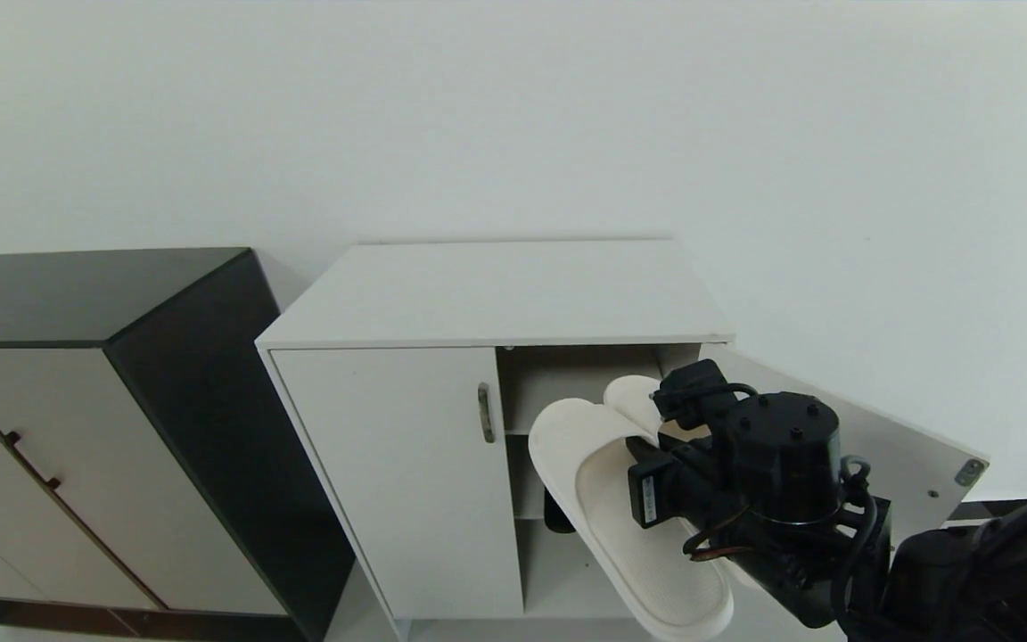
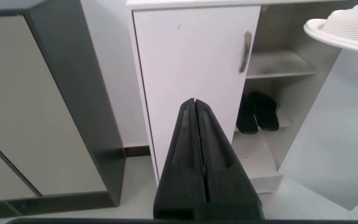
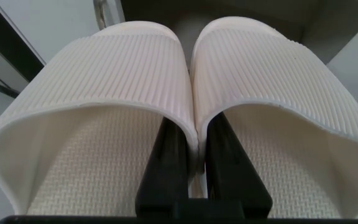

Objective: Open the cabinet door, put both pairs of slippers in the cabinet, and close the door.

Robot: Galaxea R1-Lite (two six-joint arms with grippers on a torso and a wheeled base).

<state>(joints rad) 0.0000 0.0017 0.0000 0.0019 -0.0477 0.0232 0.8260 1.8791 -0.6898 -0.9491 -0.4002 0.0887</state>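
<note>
Your right gripper [image 1: 656,443] held the white slippers [image 1: 629,553] before the white cabinet [image 1: 496,294]; its right door [image 1: 906,446] stood open.

1. In the head view, the farther of the white slippers [image 1: 647,535] is mostly hidden behind the right arm [image 1: 781,464].
2. The black slippers [image 1: 556,515] are largely covered by the white pair.
3. The fingertips of the right gripper [image 3: 195,163] are hidden under the straps.
</note>
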